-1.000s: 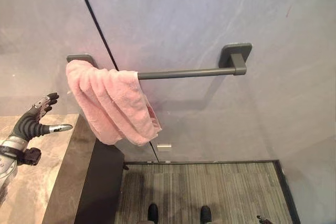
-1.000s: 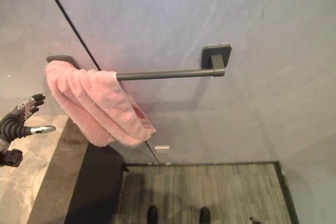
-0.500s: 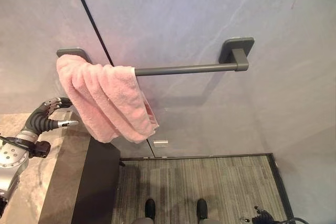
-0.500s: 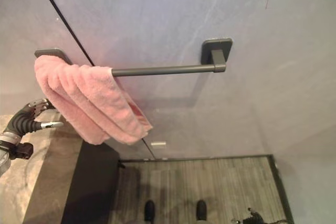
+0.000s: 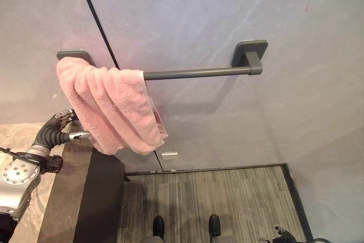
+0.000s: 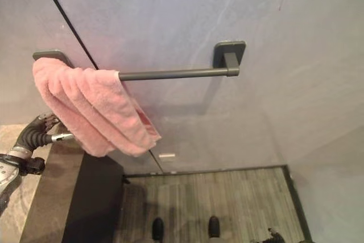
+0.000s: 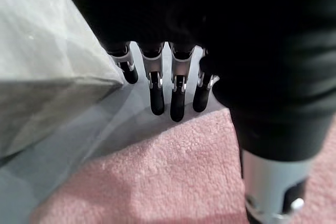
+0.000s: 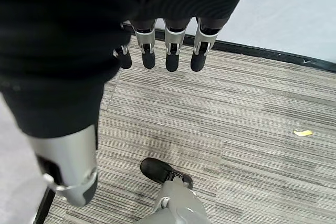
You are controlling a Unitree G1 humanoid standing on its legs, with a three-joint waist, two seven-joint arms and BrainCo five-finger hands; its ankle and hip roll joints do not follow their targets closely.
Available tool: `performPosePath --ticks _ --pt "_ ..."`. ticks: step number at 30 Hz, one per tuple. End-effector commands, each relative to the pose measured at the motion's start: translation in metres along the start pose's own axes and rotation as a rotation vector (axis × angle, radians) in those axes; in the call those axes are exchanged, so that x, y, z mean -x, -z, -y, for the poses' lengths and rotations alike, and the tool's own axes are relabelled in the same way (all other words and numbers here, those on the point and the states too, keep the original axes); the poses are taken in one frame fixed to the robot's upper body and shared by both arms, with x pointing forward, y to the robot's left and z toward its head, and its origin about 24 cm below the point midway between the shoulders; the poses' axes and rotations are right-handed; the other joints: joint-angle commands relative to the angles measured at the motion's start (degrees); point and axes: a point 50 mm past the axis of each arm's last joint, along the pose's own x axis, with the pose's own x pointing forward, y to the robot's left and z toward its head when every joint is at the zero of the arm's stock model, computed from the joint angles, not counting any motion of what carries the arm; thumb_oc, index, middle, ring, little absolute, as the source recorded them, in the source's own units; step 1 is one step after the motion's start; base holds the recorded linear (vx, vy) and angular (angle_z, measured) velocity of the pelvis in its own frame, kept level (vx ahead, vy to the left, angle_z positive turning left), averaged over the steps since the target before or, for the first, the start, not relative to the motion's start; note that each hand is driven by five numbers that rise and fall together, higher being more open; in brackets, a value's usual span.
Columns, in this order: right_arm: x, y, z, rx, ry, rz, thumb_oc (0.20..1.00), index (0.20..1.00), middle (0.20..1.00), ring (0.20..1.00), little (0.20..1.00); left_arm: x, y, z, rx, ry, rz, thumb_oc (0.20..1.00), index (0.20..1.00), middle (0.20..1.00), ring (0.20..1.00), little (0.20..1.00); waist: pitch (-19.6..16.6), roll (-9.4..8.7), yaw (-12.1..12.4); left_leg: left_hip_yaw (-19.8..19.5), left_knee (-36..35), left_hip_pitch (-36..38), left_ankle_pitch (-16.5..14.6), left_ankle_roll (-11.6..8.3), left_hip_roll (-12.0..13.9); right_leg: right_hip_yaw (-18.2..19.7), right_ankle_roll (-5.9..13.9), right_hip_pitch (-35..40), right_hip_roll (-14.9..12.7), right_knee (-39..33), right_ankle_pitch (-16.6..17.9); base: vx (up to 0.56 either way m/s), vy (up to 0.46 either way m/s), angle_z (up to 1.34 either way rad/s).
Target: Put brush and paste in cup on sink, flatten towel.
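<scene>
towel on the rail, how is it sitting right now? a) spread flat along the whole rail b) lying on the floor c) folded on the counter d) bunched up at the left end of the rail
d: the pink towel hangs in thick folds at the left end of the rail, whose remaining length is bare.

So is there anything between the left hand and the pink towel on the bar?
Nothing visible. The left hand is raised beside the bunched pink towel, over the edge of the stone counter. In the left wrist view its straight fingers point at the towel with their tips right at its edge.
</scene>
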Motion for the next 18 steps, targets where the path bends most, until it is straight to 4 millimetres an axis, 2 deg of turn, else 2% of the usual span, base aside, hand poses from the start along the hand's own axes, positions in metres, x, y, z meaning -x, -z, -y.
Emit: performPosePath --ticks 1,5,6,7,8,13,15,18 --pt "0.001 0.006 0.000 0.063 0.002 -0.019 1.000 1.000 1.000 1.000 1.000 -0.022 -0.052 -0.001 0.049 -0.015 0.250 1.000 1.000 1.000 1.000 1.000 -2.30 -1.79 -3.64 0.36 0.19 1.95 -0.71 -3.28 4.17 0.40 6.23 0.01 -8.50 0.34 3.31 0.00 -0.001 -0.05" --pt "0.001 0.003 0.000 0.065 0.002 -0.005 1.000 1.000 1.000 1.000 1.000 -0.024 -0.049 0.002 0.061 -0.010 0.245 1.000 1.000 1.000 1.000 1.000 -2.57 -1.60 -3.88 0.49 0.19 2.21 -0.82 -3.26 4.04 0.41 6.22 0.31 -8.67 0.34 3.23 0.00 0.002 -0.02" --pt "0.001 0.002 -0.001 0.068 0.001 0.003 1.000 1.000 1.000 1.000 1.000 -0.024 -0.049 0.003 0.068 -0.014 0.244 0.479 0.479 0.479 0.479 0.479 -2.61 -1.55 -3.94 0.51 0.19 2.29 -0.86 -3.24 3.99 0.52 6.21 0.37 -8.69 0.34 3.25 0.00 0.005 -0.03" --pt "0.001 0.002 -0.001 0.068 0.001 0.003 1.000 1.000 1.000 1.000 1.000 -0.024 -0.049 0.003 0.068 -0.014 0.244 0.379 0.379 0.379 0.379 0.379 -2.61 -1.55 -3.94 0.51 0.19 2.29 -0.86 -3.24 3.99 0.52 6.21 0.37 -8.69 0.34 3.25 0.00 0.000 0.00" --pt "0.000 -0.004 0.001 0.056 0.009 0.028 1.000 1.000 1.000 1.000 1.000 -0.025 -0.049 0.002 0.082 -0.021 0.251 0.200 0.200 0.200 0.200 0.200 -2.64 -1.46 -4.11 0.56 0.19 2.37 -0.89 -3.25 3.96 0.67 6.26 0.32 -8.74 0.34 3.33 0.00 0.000 0.00" --pt "-0.001 -0.023 0.007 0.010 0.028 0.122 1.000 1.000 1.000 1.000 1.000 -0.022 -0.050 0.001 0.085 -0.019 0.257 0.200 0.200 0.200 0.200 0.200 -2.73 -1.30 -4.43 0.93 0.19 2.52 -0.92 -3.32 4.01 0.75 6.34 0.30 -8.77 0.34 3.44 0.00 0.000 0.00" --pt "0.001 -0.046 0.015 -0.041 0.048 0.237 1.000 1.000 1.000 1.000 1.000 -0.019 -0.047 -0.001 0.086 -0.020 0.247 0.200 0.200 0.200 0.200 0.200 -2.85 -1.26 -4.73 1.21 0.19 2.71 -0.92 -3.32 4.00 1.05 6.39 0.21 -8.70 0.34 3.48 -0.01 0.011 -0.06" --pt "0.006 -0.067 0.024 -0.051 0.072 0.347 1.000 1.000 1.000 1.000 1.000 -0.016 -0.044 -0.001 0.086 -0.013 0.237 0.200 0.200 0.200 0.200 0.200 -2.94 -1.31 -4.81 1.51 0.19 2.98 -0.95 -3.33 4.07 1.19 6.45 0.19 -8.70 0.34 3.54 -0.01 0.005 -0.05"
